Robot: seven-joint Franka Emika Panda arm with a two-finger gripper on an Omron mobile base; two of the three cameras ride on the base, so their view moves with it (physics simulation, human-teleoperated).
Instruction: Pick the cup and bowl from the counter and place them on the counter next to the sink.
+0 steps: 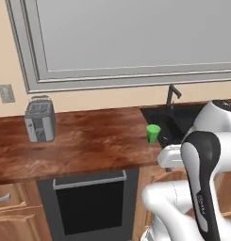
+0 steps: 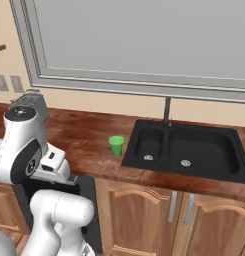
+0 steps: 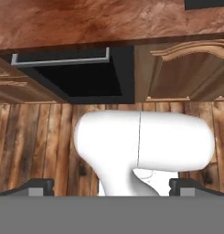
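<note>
The small green cup point(image 1: 153, 133) point(image 2: 116, 146) stands upright on the reddish-brown counter point(image 1: 88, 141) point(image 2: 79, 137), just left of the black sink point(image 1: 169, 121) point(image 2: 189, 150). The bowl is out of view. My gripper point(image 3: 112, 186) is open, its two dark fingertips point(image 3: 40, 185) set far apart with nothing between them. It hangs in front of the counter edge point(image 3: 86, 23), away from the cup, and faces the cabinet fronts and the wooden floor.
A silver toaster point(image 1: 40, 120) point(image 2: 31, 105) sits at the counter's left. A dark faucet point(image 1: 172, 96) point(image 2: 167, 111) rises behind the sink. Below the counter are a black appliance front point(image 1: 91, 202) point(image 3: 81, 77) and wooden cabinet doors point(image 2: 144, 215).
</note>
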